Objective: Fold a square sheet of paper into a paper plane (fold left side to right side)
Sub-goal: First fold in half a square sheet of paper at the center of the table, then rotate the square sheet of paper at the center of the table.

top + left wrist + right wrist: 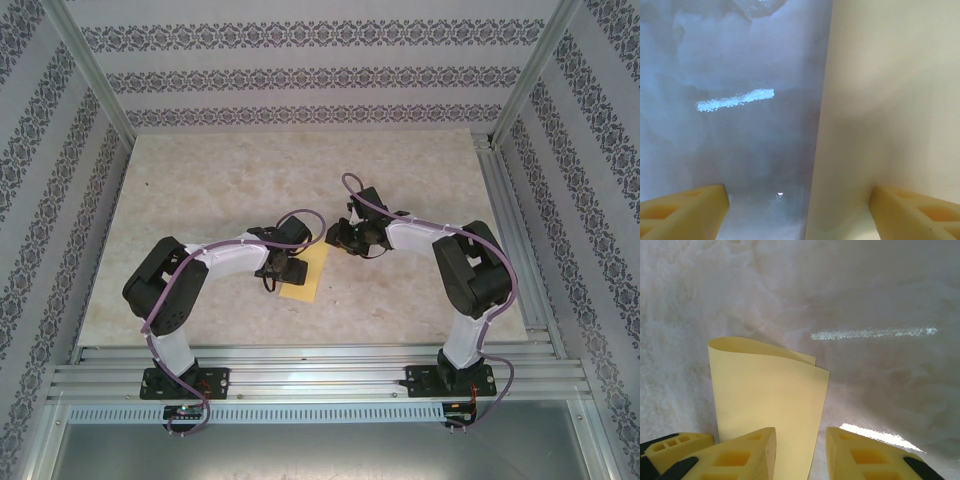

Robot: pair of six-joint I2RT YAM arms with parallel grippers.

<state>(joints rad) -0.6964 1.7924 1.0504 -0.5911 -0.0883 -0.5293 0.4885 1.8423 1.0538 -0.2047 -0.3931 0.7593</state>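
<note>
The square sheet of paper (305, 273) is mustard-yellow and lies on the table, folded over into a narrow rectangle. No pointed paper plane is in view. In the right wrist view the sheet (765, 390) has its top layer bowed up loosely at the far end. My left gripper (278, 272) sits at the sheet's left edge, and it (800, 200) is open, one finger over bare table and the other over the paper (890, 100). My right gripper (342, 240) hovers by the sheet's upper right, and it (800, 440) is open above the paper's right edge.
The pale marbled tabletop (200, 190) is walled in by patterned panels. Aluminium rails (320, 375) run along the near edge, and another rail (515, 230) runs down the right side. Bright glare streaks (870, 333) lie on the surface.
</note>
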